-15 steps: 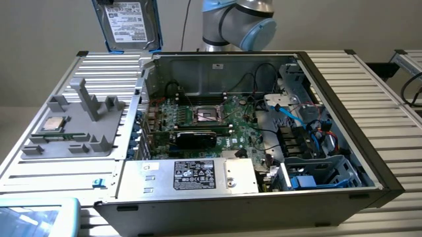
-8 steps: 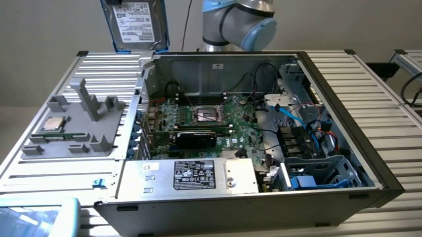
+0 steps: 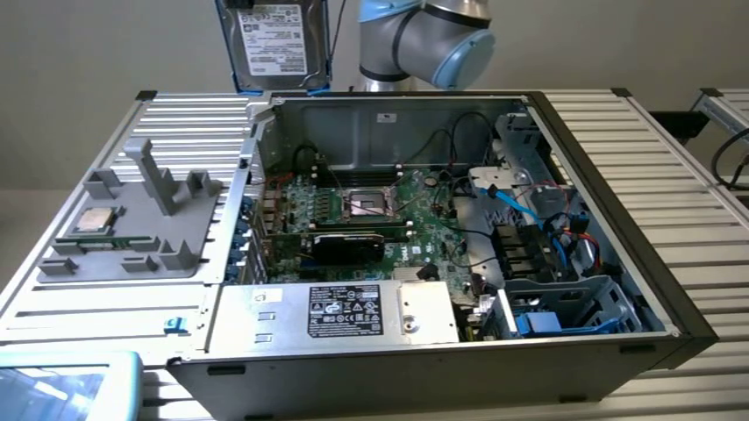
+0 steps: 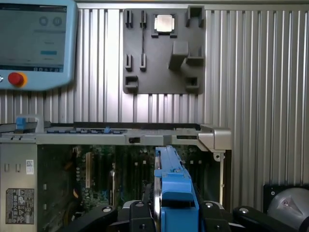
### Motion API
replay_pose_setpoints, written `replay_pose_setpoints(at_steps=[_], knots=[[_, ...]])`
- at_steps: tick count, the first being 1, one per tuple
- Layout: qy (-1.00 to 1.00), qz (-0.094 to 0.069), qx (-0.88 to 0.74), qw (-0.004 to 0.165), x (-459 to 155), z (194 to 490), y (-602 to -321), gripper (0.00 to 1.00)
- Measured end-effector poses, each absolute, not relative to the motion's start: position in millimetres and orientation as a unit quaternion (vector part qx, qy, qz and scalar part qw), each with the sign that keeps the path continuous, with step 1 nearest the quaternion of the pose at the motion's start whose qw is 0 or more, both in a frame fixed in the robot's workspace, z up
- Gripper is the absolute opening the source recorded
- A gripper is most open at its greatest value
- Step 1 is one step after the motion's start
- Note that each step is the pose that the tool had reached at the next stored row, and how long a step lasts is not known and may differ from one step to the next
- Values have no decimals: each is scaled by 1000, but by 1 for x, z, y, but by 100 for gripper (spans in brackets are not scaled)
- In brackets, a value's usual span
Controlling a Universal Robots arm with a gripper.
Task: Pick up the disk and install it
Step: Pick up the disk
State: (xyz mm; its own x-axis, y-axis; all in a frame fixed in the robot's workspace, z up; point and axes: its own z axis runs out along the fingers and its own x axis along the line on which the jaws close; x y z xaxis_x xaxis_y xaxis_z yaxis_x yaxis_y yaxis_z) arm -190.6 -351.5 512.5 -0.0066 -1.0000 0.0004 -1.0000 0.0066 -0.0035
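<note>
In the exterior view, the disk point(image 3: 279, 39) is high up in the air, at the top of the picture. It stands on its end, and its white label faces the camera. Blue plastic runs down its sides. It hangs over the back edge of the open computer case point(image 3: 609, 263), and it is not inside the case. The robot arm point(image 3: 424, 39) is just beside the disk, on the exterior view's right.

The case lies open on a ribbed metal table point(image 3: 667, 167). Inside it are a green board and many wires. A silver box point(image 3: 351, 311) with a black label sits at the near side of the case. A blue cage point(image 3: 567, 307) sits in the near corner on the exterior view's right. On the exterior view's left, a grey tray point(image 3: 129, 228) lies on the table, and a small square chip point(image 3: 94, 221) rests on it.

In the wrist view, the gripper point(image 4: 174, 211) is clamped on the disk. One black finger presses on each side of the blue frame, and the disk is seen from its thin edge. The open case is under it. Past the case lie the grey tray with the chip and a light blue screen pad point(image 4: 34, 43) with a red button point(image 4: 16, 79).
</note>
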Motion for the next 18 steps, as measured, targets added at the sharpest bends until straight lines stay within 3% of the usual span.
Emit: replay_pose_setpoints(at_steps=[18], knots=[[709,-17,-705,-14,-160,516,-374,37]])
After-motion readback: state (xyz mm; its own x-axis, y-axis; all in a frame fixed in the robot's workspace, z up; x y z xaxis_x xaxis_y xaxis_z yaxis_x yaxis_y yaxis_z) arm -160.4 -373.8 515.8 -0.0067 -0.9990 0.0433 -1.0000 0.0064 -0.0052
